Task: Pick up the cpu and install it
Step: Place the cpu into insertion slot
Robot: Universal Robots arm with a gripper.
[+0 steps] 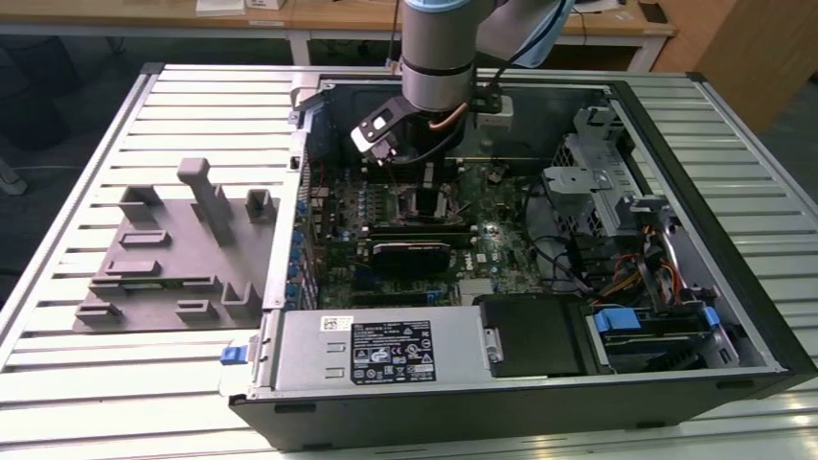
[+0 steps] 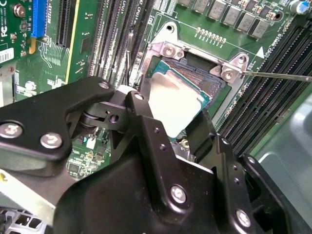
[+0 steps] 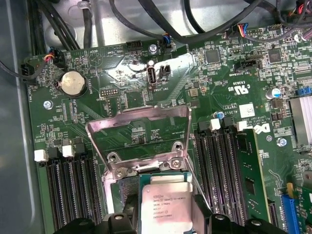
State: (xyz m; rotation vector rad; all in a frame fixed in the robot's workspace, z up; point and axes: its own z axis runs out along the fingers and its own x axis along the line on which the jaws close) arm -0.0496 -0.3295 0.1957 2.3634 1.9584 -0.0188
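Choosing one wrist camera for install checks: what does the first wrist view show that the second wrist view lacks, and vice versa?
First wrist view: the raised load plate and a coin cell battery. Second wrist view: the hand's black linkage and grey square components. Both wrist views: the hand holding the cpu at the open socket.

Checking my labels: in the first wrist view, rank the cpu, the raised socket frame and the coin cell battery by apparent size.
1. raised socket frame, perhaps nearer the camera
2. cpu, partly hidden
3. coin cell battery, clearly smallest
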